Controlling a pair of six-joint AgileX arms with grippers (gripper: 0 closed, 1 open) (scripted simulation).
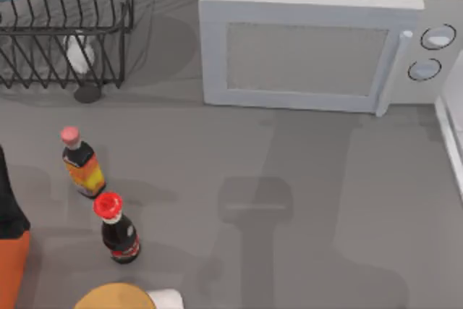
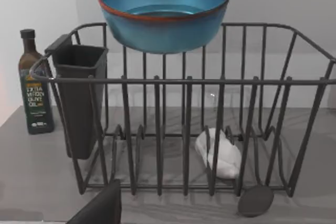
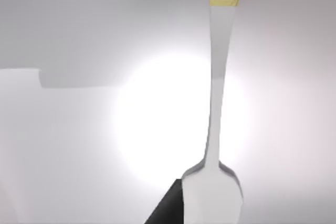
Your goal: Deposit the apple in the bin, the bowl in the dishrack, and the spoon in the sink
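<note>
Right gripper looks clamped on the spoon at its bowl end. One dark jaw shows beside it, and the handle runs away from the cam to a red rose decoration at the tip. Behind the spoon is a pale, bright surface; can't tell if that's the sink.

The teal bowl is upright at the far top rim of the black wire dishrack. Can't tell if it's resting on the wires or just above them. In the top view the dishrack is at the table's far left.

Left gripper is in front of the rack, well short of the bowl; can't tell its grip state.

Step in hand, as I read it: spoon to sink. Next you need the spoon over the basin, then a clean release.
</note>
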